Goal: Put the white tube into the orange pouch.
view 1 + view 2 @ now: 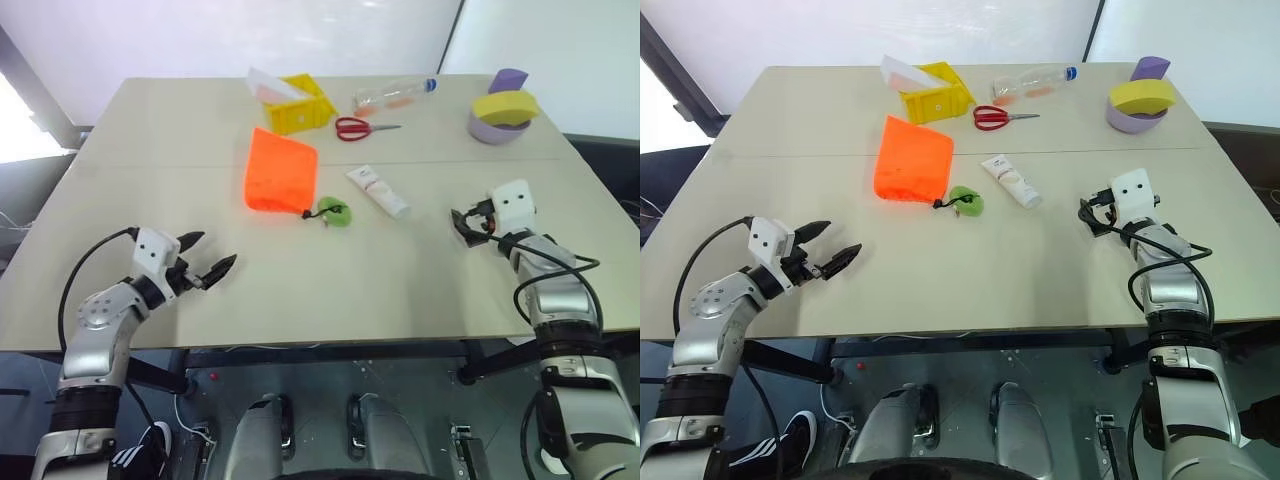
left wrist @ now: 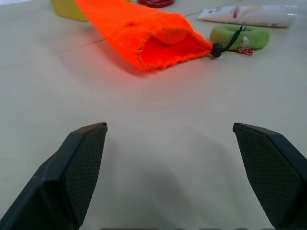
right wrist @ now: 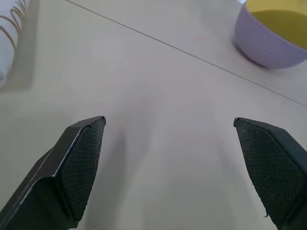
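You have not started the real work yet: the white tube (image 1: 378,191) lies flat on the table (image 1: 150,170), outside the orange pouch (image 1: 279,171), and nothing is held. Everything is left to do: pick up the tube, get the pouch mouth open enough, and slide the tube in. Your left gripper (image 1: 207,261) hovers low near the table's front edge with its jaws spread wide and empty, aimed toward the pouch; in the left wrist view the pouch's open mouth (image 2: 168,50) faces you, with the dark cord and the green ring (image 2: 240,37) just beside it. Your right gripper (image 1: 462,226) also stands wide and empty, off to the right of the tube and a little nearer you, with bare table between them. The tube sits just right of the green ring, lying at a slant with one end pointing toward the right gripper, so that hand looks the better placed to take it. The pouch is near the tube, just to its left, and the lavender bowl (image 3: 268,45) is well beyond your right hand.
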